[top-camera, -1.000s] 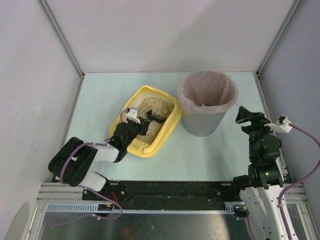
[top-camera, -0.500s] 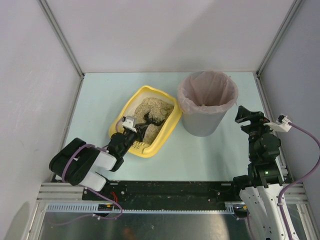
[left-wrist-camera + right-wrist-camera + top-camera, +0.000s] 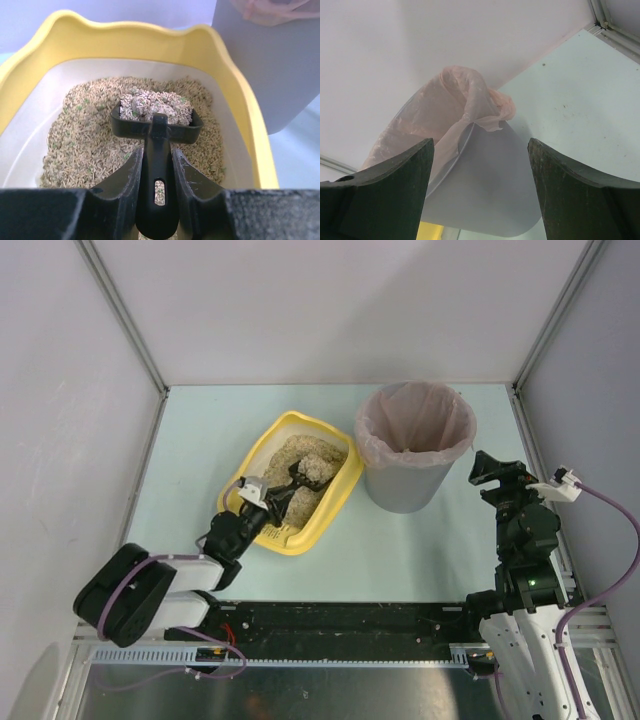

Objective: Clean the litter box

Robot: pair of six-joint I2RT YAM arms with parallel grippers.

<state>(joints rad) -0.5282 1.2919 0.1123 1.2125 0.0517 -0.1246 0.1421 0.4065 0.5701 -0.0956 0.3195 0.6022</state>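
The yellow litter box [image 3: 336, 502] sits just left of the grey bin [image 3: 405, 490]. It has beige litter [image 3: 80, 135] in it. The left gripper [image 3: 157, 157] pinches the handle of a black scoop [image 3: 156, 127], and the scoop holds a lump [image 3: 155, 104] of litter (greyish, with green bits). A pink bag [image 3: 372, 430] lines the bin. Right of the bin, the right gripper [image 3: 480, 150] has its fingers wide apart, holding nothing.

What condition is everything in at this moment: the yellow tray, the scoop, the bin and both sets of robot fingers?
litter box: upright, partly filled with litter.
scoop: gripped by its handle, loaded with clumped litter.
bin: upright, open, lined with a pinkish bag.
left fingers: shut on the scoop.
right fingers: open, holding nothing.
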